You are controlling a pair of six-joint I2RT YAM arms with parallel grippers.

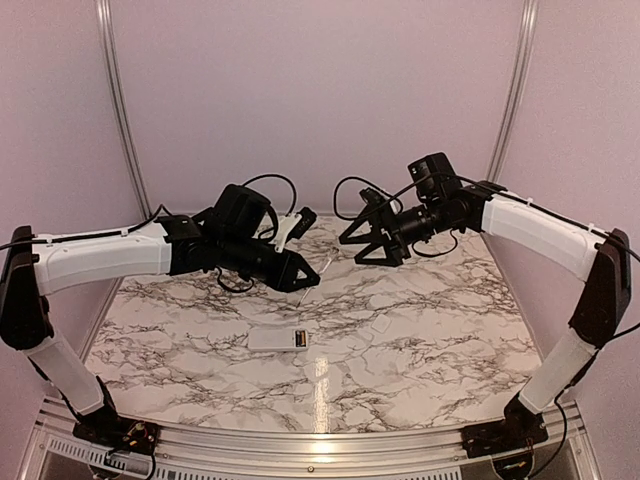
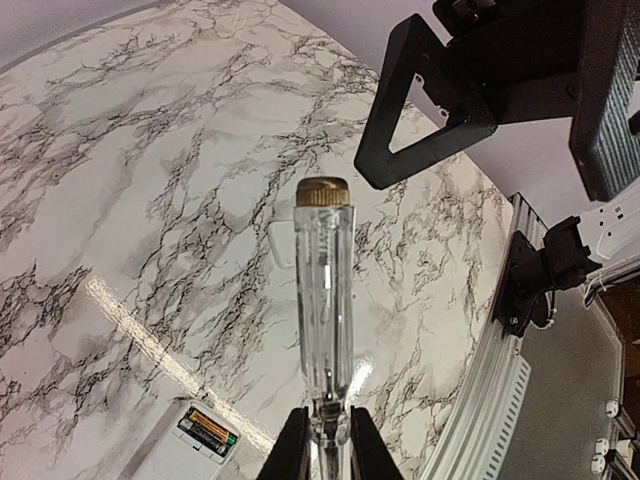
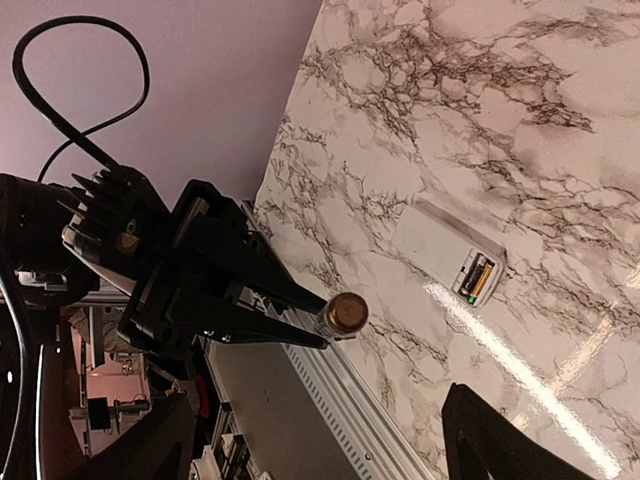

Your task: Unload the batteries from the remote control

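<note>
The white remote control (image 1: 272, 339) lies flat on the marble table, compartment side up, with the two batteries (image 1: 299, 340) seated in its open right end. It also shows in the left wrist view (image 2: 175, 445) with the batteries (image 2: 208, 431), and in the right wrist view (image 3: 438, 243) with the batteries (image 3: 477, 278). My left gripper (image 1: 297, 271) (image 2: 328, 432) hangs above the table behind the remote, shut on a clear-handled tool with a brass cap (image 2: 323, 290) (image 3: 345, 313). My right gripper (image 1: 366, 242) (image 3: 320, 455) is open and empty, facing the tool's capped end with a gap between them.
A small flat white cover piece (image 1: 380, 325) lies right of the remote; it peeks out behind the tool handle in the left wrist view (image 2: 280, 243). The metal frame rail (image 2: 490, 400) runs along the table's near edge. Cables loop behind both wrists.
</note>
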